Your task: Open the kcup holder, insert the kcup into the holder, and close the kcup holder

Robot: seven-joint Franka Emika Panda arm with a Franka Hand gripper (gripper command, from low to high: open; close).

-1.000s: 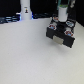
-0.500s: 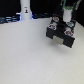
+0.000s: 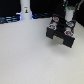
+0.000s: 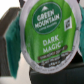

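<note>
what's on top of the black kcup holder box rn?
On the black boxy kcup holder sit reddish-white-topped pods, with the arm above them. The holder's inside is not visible. In the wrist view, the round green kcup fills most of the frame, with the gripper's jaws showing at the sides.

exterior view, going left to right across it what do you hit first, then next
white bottle-shaped object → kcup holder, the black box at the exterior view's right with reddish-white-topped pods on top. The arm above the box overlaps it, so it is left out.
</note>
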